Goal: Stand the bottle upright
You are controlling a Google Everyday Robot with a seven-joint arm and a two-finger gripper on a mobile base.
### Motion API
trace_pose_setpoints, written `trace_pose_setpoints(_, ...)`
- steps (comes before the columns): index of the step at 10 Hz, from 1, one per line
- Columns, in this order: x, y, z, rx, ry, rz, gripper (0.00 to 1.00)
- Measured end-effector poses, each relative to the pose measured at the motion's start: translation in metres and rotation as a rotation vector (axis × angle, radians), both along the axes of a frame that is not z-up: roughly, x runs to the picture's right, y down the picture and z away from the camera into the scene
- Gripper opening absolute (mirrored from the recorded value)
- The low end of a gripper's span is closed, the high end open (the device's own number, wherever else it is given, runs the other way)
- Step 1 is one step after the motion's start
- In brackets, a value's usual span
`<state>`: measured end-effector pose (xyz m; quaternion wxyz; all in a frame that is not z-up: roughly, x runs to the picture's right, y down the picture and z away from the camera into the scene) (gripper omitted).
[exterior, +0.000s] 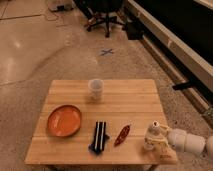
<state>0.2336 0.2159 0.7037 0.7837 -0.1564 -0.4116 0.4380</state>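
Observation:
The bottle [151,136] is small and whitish with a small cap on top. It looks roughly upright near the front right corner of the wooden table [125,102]. My gripper [159,142] reaches in from the right on a white arm [189,142] and is right against the bottle, low over the table's edge. I cannot make out where the bottle's base meets the table.
A translucent plastic cup [96,89] stands at the table's back middle. An orange plate [65,120] lies front left. A dark striped item [100,136] and a small red-brown pointed object [122,135] lie at the front middle, left of the bottle. An office chair [107,15] stands far behind.

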Motion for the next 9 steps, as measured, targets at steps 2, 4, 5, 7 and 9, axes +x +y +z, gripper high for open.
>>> trace_pose_setpoints(2, -0.001, 0.007, -0.001, -0.004, -0.002, -0.008, 0.8)
trace_pose_setpoints(4, 0.001, 0.013, -0.001, -0.009, -0.002, -0.022, 0.8)
trace_pose_setpoints(5, 0.002, 0.016, -0.001, -0.012, -0.002, -0.035, 0.8)
trace_pose_setpoints(7, 0.004, 0.02, -0.001, -0.013, -0.004, -0.059, 0.8)
trace_pose_setpoints(9, 0.003, 0.02, -0.001, -0.013, -0.005, -0.06, 0.8)
